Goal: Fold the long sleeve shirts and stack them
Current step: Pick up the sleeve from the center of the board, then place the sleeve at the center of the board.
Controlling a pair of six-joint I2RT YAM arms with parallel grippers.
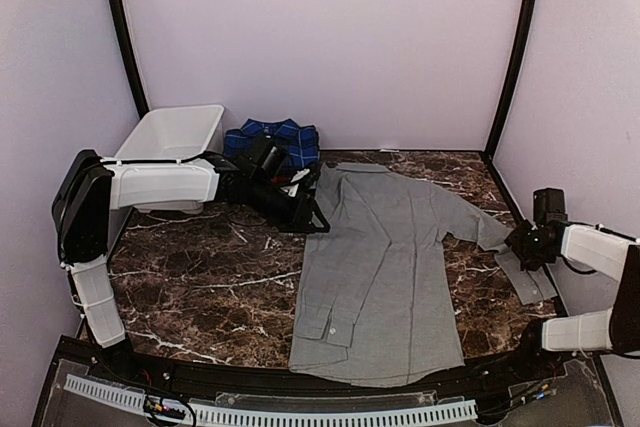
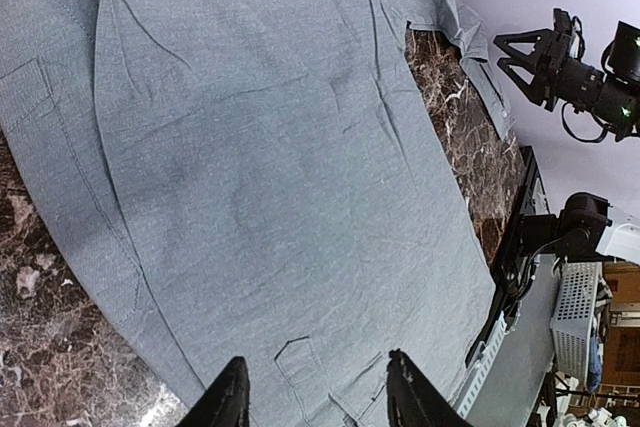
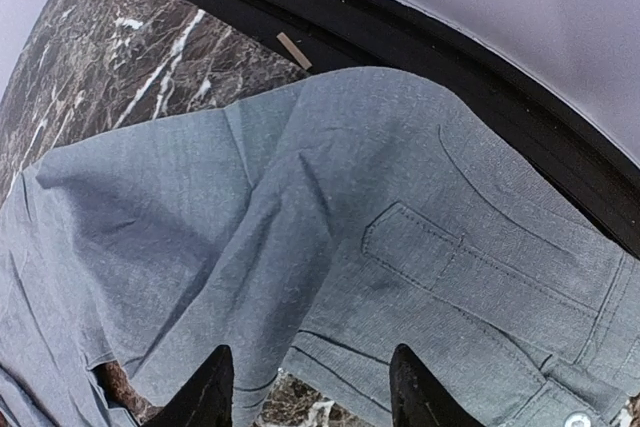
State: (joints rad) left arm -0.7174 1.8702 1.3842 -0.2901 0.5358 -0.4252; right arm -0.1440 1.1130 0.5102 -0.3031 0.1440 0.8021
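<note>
Jaws L & R both parted, gripping nothing, at edges of grey shirt (image 1: 380, 267).

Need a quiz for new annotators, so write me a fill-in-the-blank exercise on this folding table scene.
1. The shirt spread flat on the table is plain light ____.
2. The bunched shirt beside the white basket has a dark blue ____ pattern.
3. The right gripper hangs over the end of the spread shirt's outstretched ____.
4. The white basket stands in the table's far ____ corner.
Missing words: grey; plaid; sleeve; left.
</note>
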